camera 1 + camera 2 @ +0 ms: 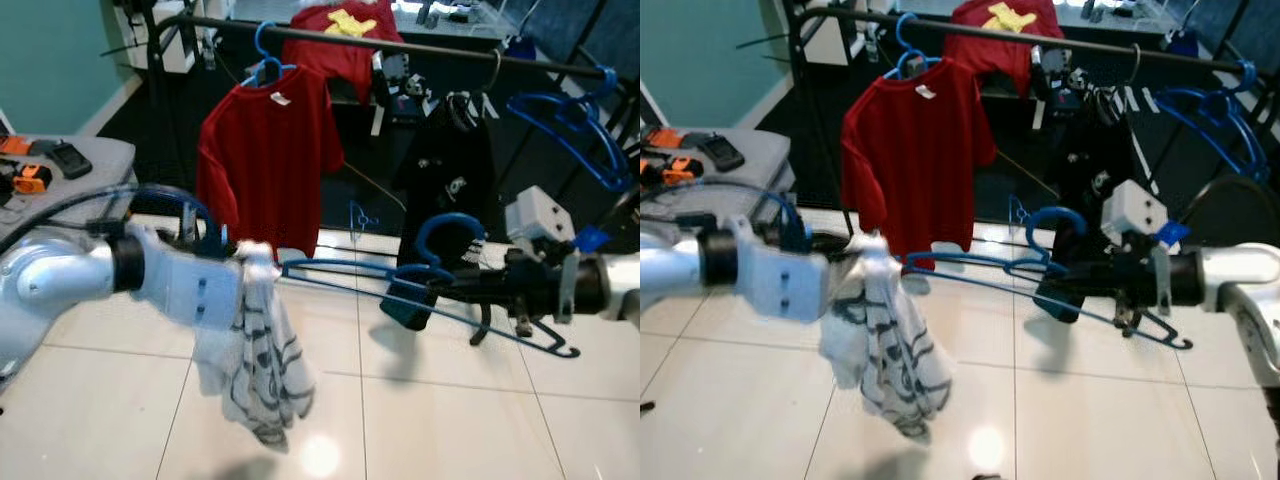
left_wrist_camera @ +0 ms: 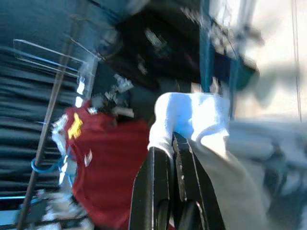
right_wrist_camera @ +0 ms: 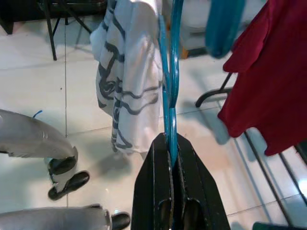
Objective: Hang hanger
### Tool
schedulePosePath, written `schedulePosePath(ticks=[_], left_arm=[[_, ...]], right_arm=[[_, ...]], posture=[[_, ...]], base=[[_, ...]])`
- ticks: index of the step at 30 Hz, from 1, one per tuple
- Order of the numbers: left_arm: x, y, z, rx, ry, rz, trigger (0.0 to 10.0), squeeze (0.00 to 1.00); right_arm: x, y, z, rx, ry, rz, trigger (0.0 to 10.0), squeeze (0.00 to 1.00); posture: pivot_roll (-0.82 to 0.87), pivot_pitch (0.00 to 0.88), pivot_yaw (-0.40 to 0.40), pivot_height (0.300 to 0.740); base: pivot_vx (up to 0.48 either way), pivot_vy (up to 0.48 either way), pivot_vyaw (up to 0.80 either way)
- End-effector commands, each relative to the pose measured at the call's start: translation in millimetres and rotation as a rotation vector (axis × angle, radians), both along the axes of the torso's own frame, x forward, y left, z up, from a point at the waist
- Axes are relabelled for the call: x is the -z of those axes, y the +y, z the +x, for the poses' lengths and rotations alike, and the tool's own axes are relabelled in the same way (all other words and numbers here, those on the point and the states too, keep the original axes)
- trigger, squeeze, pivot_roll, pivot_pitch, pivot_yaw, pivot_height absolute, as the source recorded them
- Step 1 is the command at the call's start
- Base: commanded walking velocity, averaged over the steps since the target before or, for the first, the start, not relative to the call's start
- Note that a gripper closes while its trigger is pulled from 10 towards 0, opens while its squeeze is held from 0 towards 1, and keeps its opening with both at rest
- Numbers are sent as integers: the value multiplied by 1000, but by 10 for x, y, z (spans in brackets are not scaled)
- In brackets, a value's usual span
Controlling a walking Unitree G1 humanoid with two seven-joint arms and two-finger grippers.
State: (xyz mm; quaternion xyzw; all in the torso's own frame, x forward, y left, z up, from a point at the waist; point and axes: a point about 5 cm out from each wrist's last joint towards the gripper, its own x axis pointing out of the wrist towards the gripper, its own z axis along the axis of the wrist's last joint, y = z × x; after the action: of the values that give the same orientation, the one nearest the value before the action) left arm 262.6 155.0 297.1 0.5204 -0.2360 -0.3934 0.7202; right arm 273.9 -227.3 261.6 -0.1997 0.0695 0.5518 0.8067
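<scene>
A blue hanger [image 1: 400,285] lies roughly level in mid-air, its hook [image 1: 447,228] curling upward. My right gripper [image 1: 440,285] is shut on the hanger near the hook; the right wrist view shows the blue bar [image 3: 169,96] pinched between its fingers [image 3: 153,182]. A white cloth with dark stripes [image 1: 258,350] hangs beside the hanger's left end. My left gripper [image 1: 245,262] is shut on the top of that cloth [image 2: 192,115]. The black clothes rail [image 1: 400,45] runs across the back, above and beyond the hanger.
A red T-shirt [image 1: 265,150] on a blue hanger and a black garment [image 1: 445,170] hang from the rail, with empty blue hangers [image 1: 580,125] at its right end. A grey table [image 1: 60,165] with tools stands at left. White tiled floor [image 1: 450,420] lies below.
</scene>
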Motion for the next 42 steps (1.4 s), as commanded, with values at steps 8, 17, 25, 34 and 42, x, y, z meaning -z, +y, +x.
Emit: schedulePosePath(ticks=[8,17,25,34,42], left_arm=[[70,-26,25,46,115,-196,10000,0],[137,357,37,-17,161,-49,10000,0],[127,758,-25,-115,233,3,10000,0],[-275,725,-693,320,644,-173,10000,0],[-252,525,-890,545,806,-64,10000,0]], right_arm=[[86,121,-52,-61,41,15,10000,0],[66,131,-73,-80,57,36,10000,0],[146,89,-156,-79,118,68,10000,0],[147,-62,-204,-46,155,63,10000,0],[132,-24,-212,-66,157,86,10000,0]], posture=[[-119,115,-21,740],[-121,133,-14,740],[-126,143,-7,740],[-106,154,-23,740],[-100,152,-5,740]], base=[[0,0,-781],[0,0,-581],[0,0,0],[0,0,0],[0,0,0]])
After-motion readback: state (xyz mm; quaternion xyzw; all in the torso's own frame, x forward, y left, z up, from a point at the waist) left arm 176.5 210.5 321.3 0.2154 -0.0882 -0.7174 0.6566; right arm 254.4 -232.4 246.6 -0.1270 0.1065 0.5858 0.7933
